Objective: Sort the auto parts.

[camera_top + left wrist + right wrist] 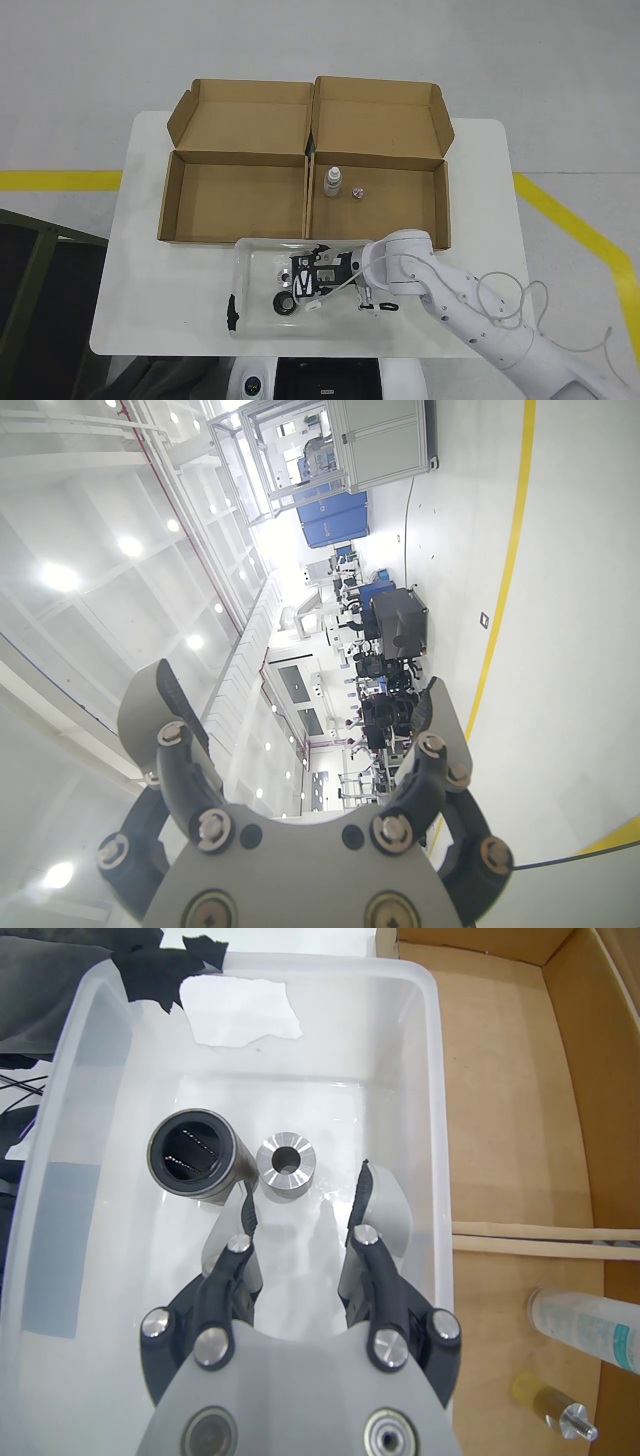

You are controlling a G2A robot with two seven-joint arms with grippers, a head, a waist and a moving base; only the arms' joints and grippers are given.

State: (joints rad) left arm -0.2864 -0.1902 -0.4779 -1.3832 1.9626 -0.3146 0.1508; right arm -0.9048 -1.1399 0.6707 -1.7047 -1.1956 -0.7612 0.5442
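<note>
A clear plastic bin [430,1093] holds a dark steel linear bearing [192,1159] and a small silver bushing [286,1165], standing side by side. My right gripper [306,1190] is open inside the bin, its fingertips just short of the bushing and to either side of it. From above, the right arm reaches into the bin [245,262], with the right gripper [312,283] beside the bearing [285,303]. A white bottle [332,181] and a small yellowish part [358,190] lie in the right cardboard box [400,205]. My left gripper [300,690] is open and empty, pointing up into the room.
The left cardboard box [235,205] stands beside the right one behind the bin, both with lids folded back. Black tape [232,312] sticks to the bin's left end. The white table [140,270] has free room on both sides.
</note>
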